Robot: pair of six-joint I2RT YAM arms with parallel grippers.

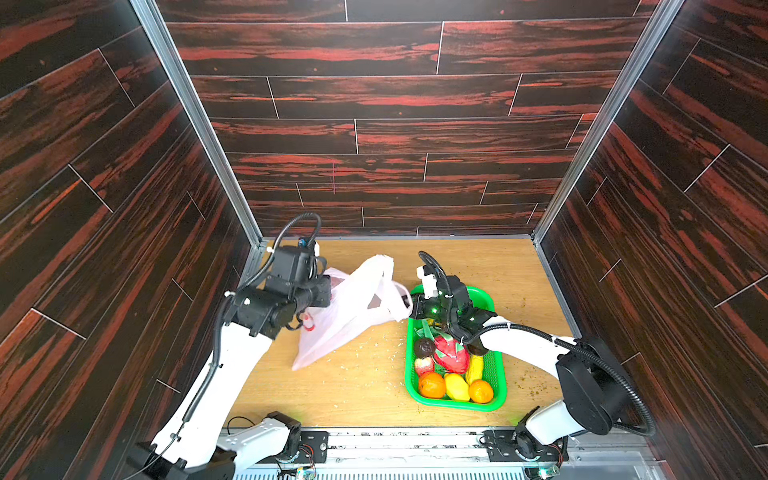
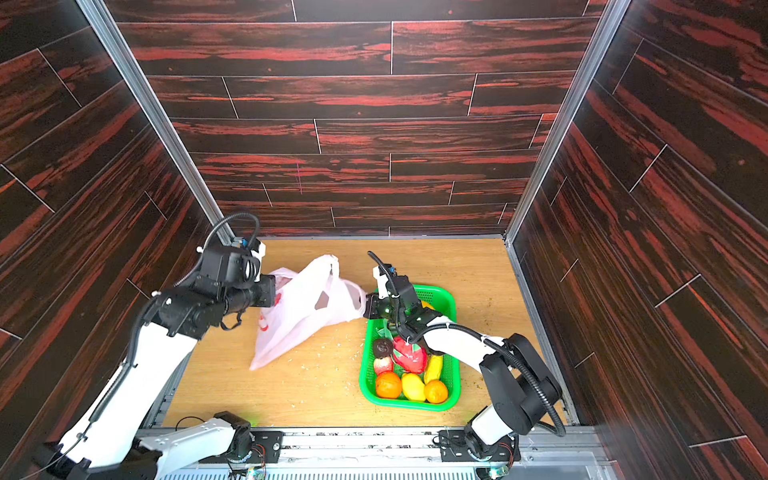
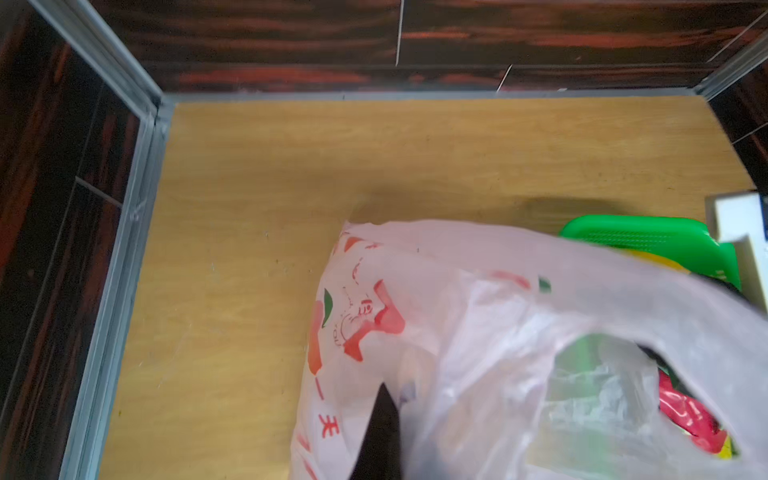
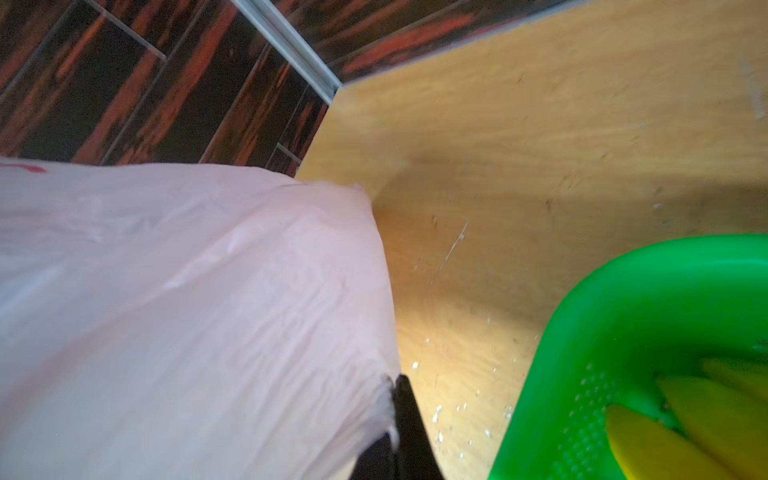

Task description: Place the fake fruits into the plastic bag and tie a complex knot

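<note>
Progress: early, by judgement. Fake fruits [image 1: 451,357] all in green basket [image 1: 457,406] at 4 o'clock of table [image 1: 332,399]; none seen in plastic bag [image 1: 345,316].

Plastic bag: centre toward 9 o'clock, mouth stretched between left gripper [image 3: 380,419], clamped on film, and right gripper [image 4: 395,415], pinching rim at 3 o'clock side.

Remaining: loading, tying.

Surface: pale wood board, scattered crumbs [image 1: 368,345].

Room: dark red-streaked plank walls [image 1: 395,124], aluminium corner posts [image 1: 199,124].
</note>
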